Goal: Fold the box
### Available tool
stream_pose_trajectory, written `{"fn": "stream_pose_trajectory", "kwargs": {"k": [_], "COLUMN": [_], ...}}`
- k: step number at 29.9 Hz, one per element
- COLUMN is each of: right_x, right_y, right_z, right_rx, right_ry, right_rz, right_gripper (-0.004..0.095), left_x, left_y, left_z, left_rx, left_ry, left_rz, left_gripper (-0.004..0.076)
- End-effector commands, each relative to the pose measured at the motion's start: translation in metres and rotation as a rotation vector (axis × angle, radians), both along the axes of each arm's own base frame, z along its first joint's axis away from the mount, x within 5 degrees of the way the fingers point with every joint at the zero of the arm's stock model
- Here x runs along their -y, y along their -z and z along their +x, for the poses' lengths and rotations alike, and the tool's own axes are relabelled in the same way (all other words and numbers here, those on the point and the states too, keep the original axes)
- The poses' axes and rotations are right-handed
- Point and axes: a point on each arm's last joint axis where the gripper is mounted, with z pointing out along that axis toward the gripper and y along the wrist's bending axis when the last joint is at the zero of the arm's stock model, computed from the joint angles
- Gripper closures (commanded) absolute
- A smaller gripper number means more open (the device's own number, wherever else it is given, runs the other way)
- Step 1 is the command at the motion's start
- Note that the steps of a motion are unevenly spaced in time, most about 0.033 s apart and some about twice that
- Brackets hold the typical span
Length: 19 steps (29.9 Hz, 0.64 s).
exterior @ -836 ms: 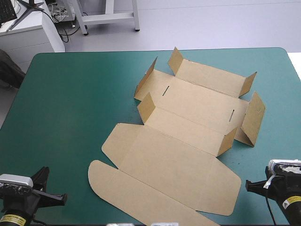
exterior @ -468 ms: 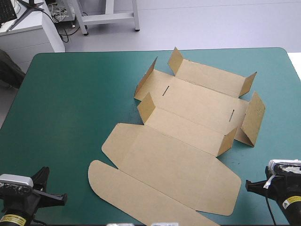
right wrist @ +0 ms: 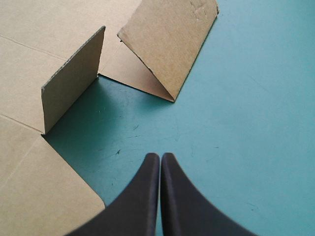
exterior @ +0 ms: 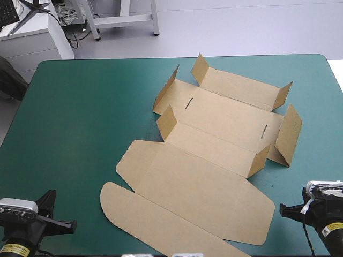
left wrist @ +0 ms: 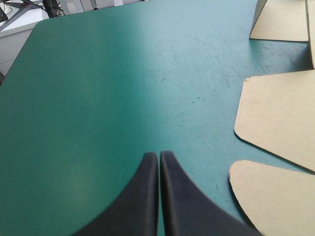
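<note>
Shut and empty, the left gripper (left wrist: 159, 155) and right gripper (right wrist: 160, 156) sit at the table's near corners, apart from the box (exterior: 214, 134). It lies right of centre on the teal-green cover (exterior: 80, 123), lid (exterior: 198, 198) flat and side flaps (right wrist: 74, 81) raised. The flaps stand just ahead of the right gripper; beside the left, only the lid's rounded edges show.

Quick count: one brown box (exterior: 203, 160), a single cut sheet, on one teal-green table (exterior: 80, 118). Two grippers, the left gripper (left wrist: 159, 155) and the right gripper (right wrist: 160, 156). Six flaps (exterior: 167, 122) standing up on the board, plus two slits (exterior: 188, 103).
</note>
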Motion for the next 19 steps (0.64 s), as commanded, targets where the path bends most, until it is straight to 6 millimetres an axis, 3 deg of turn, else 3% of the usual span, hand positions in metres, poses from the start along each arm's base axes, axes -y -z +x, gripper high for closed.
{"fn": "stream_pose_trajectory", "kwargs": {"k": [1, 9, 19], "right_x": [-0.002, -0.013, -0.019], "right_y": [-0.013, -0.014, -0.024], "right_z": [0.003, 0.003, 0.008], "right_rx": [0.084, 0.087, 0.023], "right_ry": [-0.013, -0.094, -0.094], "right_rz": [0.021, 0.112, 0.235], "right_gripper": [0.0796, 0.0340, 0.0319], "left_x": [0.001, 0.001, 0.001], "left_y": [-0.013, -0.013, -0.013], "left_z": [0.002, 0.002, 0.002], "left_rx": [0.079, 0.079, 0.079], "left_ry": [0.006, 0.006, 0.006], "left_rz": [-0.020, -0.020, -0.020], "left_gripper": [0.0734, 0.0734, 0.0734]}}
